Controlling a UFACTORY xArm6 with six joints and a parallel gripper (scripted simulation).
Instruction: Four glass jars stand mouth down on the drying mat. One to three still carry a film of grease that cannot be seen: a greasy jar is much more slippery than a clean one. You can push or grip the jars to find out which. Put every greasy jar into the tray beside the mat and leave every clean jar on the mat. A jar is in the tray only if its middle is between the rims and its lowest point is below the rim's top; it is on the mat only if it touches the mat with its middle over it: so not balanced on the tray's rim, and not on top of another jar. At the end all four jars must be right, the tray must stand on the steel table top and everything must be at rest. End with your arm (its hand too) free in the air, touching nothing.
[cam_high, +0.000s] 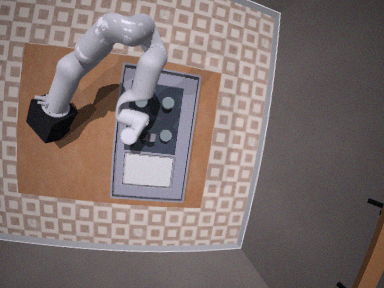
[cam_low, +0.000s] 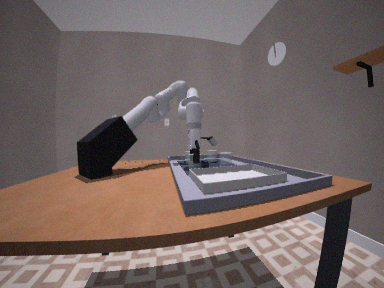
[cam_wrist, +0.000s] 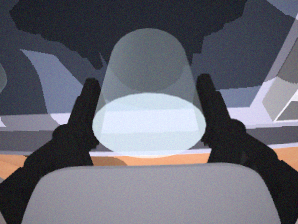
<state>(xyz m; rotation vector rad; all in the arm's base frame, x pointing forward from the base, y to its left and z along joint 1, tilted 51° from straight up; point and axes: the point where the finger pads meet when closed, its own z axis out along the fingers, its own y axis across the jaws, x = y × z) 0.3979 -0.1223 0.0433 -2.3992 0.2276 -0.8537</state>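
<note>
My gripper (cam_wrist: 148, 90) (cam_low: 196, 161) is open, its black fingers on either side of a clear glass jar (cam_wrist: 149, 122); narrow gaps seem to show between fingers and glass. This jar stands mouth down, upright, and is hidden under the arm in the top view. Three more jars show there on the dark drying mat (cam_high: 175, 120): one jar (cam_high: 168, 103) at the back right, another (cam_high: 165, 135) at the front right, and a third (cam_high: 141, 102) partly beneath the arm. The white tray (cam_high: 148, 170) (cam_low: 245, 184) beside the mat holds no jar.
The steel table top (cam_high: 187, 115) has a raised rim around it and lies on the wooden table (cam_high: 75, 170) (cam_low: 125, 210). The arm (cam_high: 150, 75) reaches over the mat's left part. A piece of another jar (cam_wrist: 2, 77) shows at the wrist view's left edge.
</note>
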